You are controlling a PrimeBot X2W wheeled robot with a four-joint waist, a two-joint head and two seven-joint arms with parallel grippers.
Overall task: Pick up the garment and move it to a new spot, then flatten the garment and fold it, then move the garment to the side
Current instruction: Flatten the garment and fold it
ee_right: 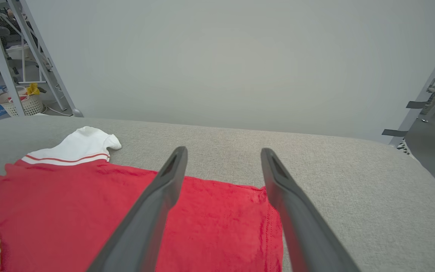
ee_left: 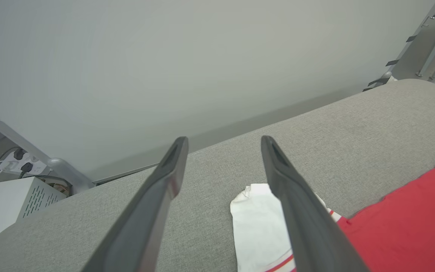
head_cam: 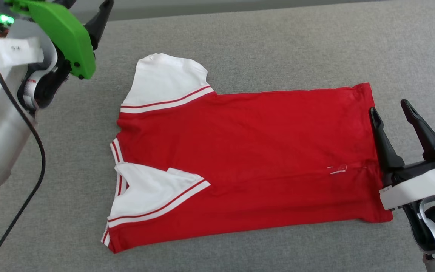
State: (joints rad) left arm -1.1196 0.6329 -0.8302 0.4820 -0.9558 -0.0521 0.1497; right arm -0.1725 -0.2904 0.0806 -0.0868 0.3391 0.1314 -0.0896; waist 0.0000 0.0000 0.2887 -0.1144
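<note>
Red jersey shirt (head_cam: pixel 247 158) flat on coarse grey woven upholstery (head_cam: pixel 278 45), plain side up, roughly rectangular; one white striped-trim sleeve sticking out, the other folded onto the body. Left gripper (ee_left: pixel 224 139) released, raised near the sleeve end, empty. Right gripper (head_cam: pixel 388 106) released at the hem, grasping nothing.

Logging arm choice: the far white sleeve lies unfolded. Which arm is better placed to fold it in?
Probably left. The left pincer, open, hovers beside the far sleeve of the garment; the right pincer, also open, sits at the hem, the opposite end.
</note>
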